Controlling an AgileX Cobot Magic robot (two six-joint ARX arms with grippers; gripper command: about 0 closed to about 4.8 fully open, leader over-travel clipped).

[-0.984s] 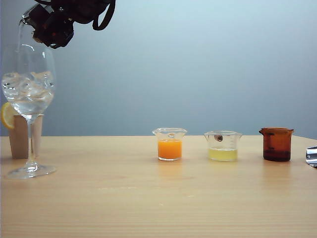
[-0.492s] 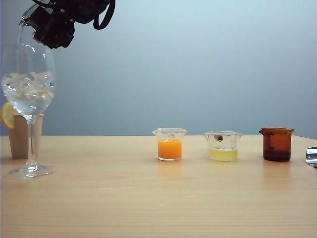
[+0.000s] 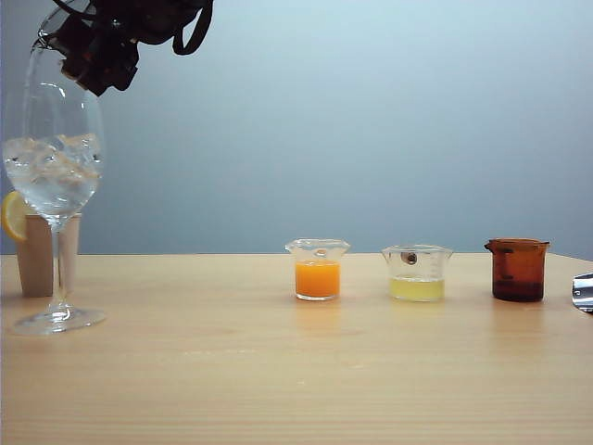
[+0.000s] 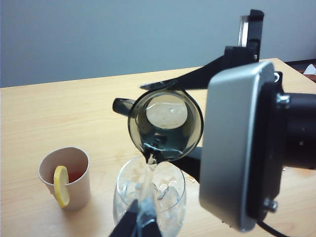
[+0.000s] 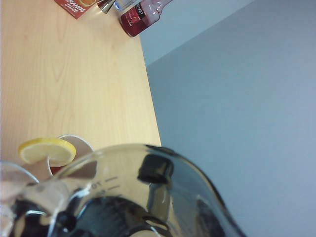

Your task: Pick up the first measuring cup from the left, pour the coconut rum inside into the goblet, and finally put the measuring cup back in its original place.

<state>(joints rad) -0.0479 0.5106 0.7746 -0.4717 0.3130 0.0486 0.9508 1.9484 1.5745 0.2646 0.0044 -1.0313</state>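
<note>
Measuring cup (image 4: pixel 165 126), smoky grey-green, is tipped on its side right above the goblet (image 4: pixel 149 197), pouring lip down; a thin stream of coconut rum (image 4: pixel 148 185) runs from the lip into the bowl. Right gripper (image 4: pixel 197 116) is clamped on the measuring cup, dark fingers (image 4: pixel 192 79) on opposite sides of its wall; right wrist view confirms this, with the cup wall (image 5: pixel 148 197) filling the lens and a black pad (image 5: pixel 155 169) pressed against the glass. Goblet holds ice cubes (image 3: pixel 51 162) and clear liquid, standing upright on the wooden table (image 3: pixel 296 371) at the left of the exterior view, with the right gripper (image 3: pixel 88 42) and the cup's rim (image 3: pixel 42 39) high over its rim. Left gripper (image 4: pixel 138 224): only dark tips show at the frame edge in front of the goblet, can't tell whether spread or closed; it holds nothing visible.

Just beside the goblet, slightly behind: paper cup (image 4: pixel 65 177) with a lemon slice (image 4: pixel 61 186) on its rim and reddish contents. Farther right on the table, a row: clear cup of orange liquid (image 3: pixel 318 269), clear cup of pale yellow liquid (image 3: pixel 417 273), amber-brown cup (image 3: pixel 517 270), each apart from the next. Metallic object (image 3: pixel 583 292) cut off at the right edge. Far end of the table in the right wrist view: red-labelled bottle (image 5: pixel 140 12), orange juice carton (image 5: pixel 78 6). Grey-blue wall (image 3: pixel 371 120) behind.
</note>
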